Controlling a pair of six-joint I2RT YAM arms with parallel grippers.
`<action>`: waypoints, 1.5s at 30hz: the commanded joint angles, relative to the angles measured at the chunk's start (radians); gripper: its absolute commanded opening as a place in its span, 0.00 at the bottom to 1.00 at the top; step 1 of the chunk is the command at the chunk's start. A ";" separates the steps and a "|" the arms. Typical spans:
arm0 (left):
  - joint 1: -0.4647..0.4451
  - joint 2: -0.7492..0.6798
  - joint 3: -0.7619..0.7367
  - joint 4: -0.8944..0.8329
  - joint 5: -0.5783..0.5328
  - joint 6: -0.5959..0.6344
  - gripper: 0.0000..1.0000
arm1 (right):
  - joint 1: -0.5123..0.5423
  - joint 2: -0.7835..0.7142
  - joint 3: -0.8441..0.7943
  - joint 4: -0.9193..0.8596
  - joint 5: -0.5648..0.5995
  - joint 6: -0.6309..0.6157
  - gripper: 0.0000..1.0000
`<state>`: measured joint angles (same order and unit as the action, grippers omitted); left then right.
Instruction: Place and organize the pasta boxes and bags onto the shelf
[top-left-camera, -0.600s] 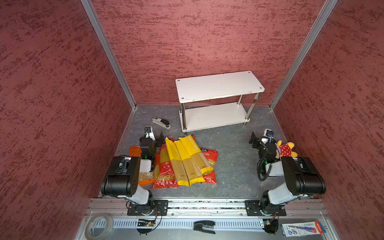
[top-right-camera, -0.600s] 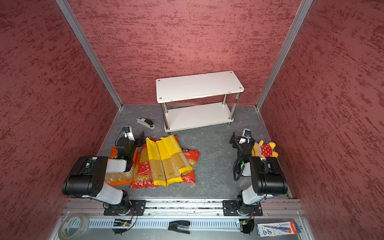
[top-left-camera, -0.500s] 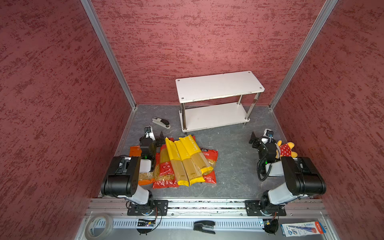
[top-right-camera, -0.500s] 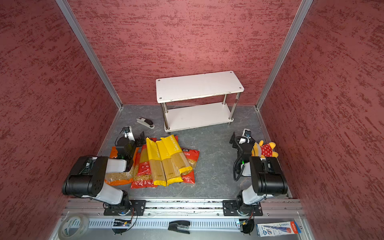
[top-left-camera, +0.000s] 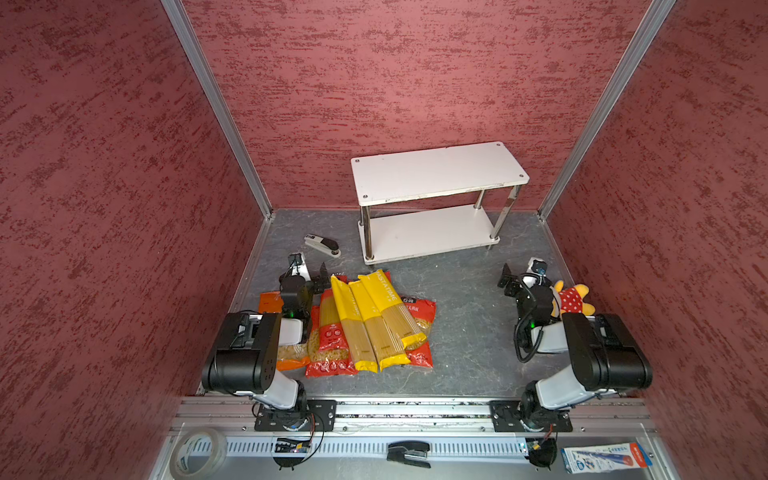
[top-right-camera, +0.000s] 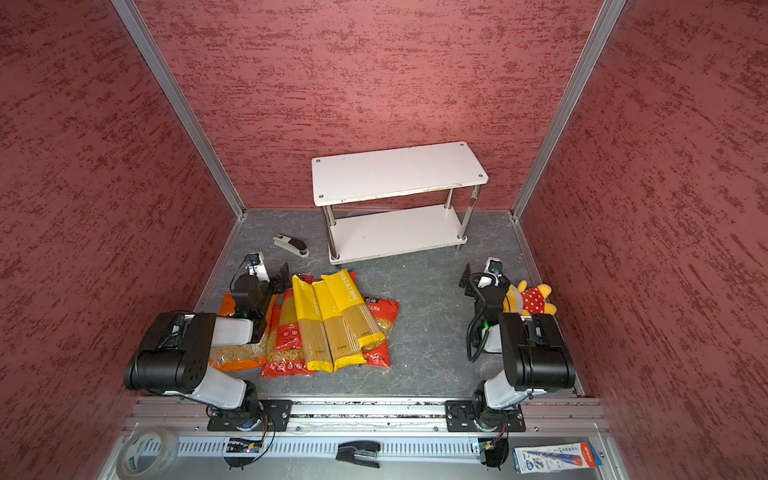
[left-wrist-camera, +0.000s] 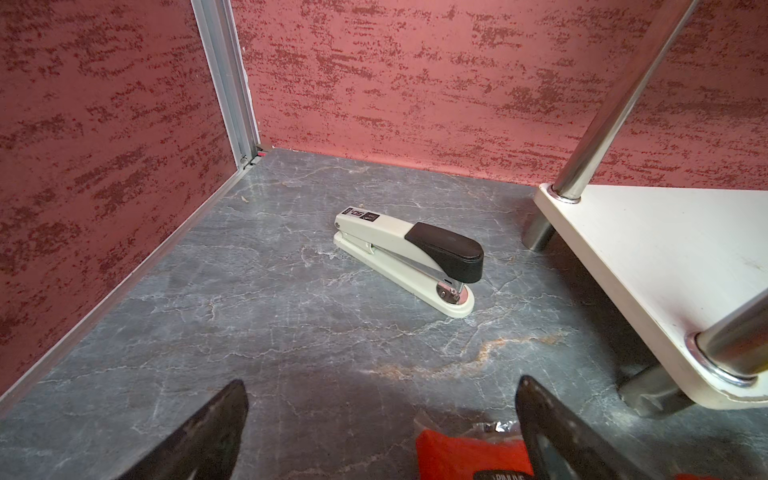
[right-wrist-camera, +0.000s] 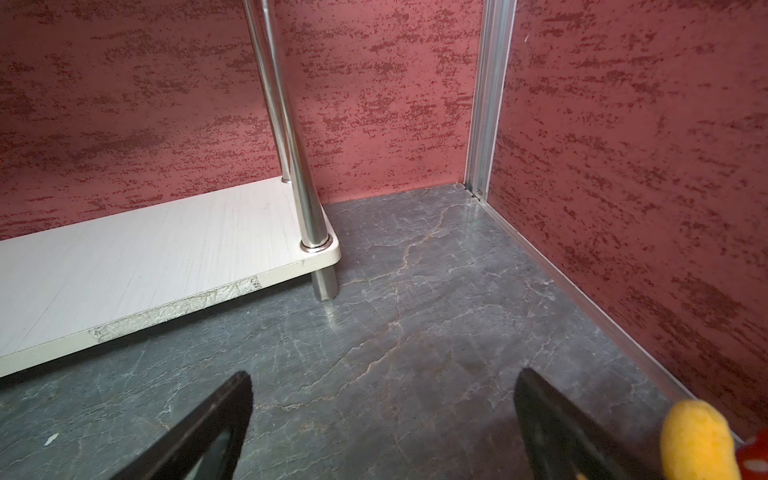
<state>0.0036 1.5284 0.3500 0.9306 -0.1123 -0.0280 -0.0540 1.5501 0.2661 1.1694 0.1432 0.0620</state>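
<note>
The pasta packs lie in a pile on the floor at the front left in both top views. Three long yellow spaghetti packs lie on top of red packs, and an orange bag sits partly under the left arm. The white two-tier shelf stands bare at the back. My left gripper is open low over the floor by the pile's far end, with a red pack's corner beside one finger. My right gripper is open over bare floor.
A grey and black stapler lies left of the shelf. A plush doll sits by the right arm. On the front rail lie a tape roll, a black stapler and a blue-white carton.
</note>
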 joint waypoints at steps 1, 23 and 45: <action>0.004 0.007 0.015 -0.007 0.010 0.010 1.00 | 0.003 -0.002 0.006 0.004 -0.004 -0.006 0.99; 0.004 0.007 0.015 -0.008 0.011 0.009 0.99 | 0.003 -0.001 0.005 0.010 0.002 -0.002 0.99; -0.020 -0.130 0.095 -0.283 -0.063 0.002 0.99 | 0.006 -0.126 0.004 -0.087 0.091 0.021 0.99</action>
<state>0.0025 1.4597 0.4084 0.7658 -0.0933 -0.0223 -0.0528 1.5040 0.2646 1.1332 0.1711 0.0677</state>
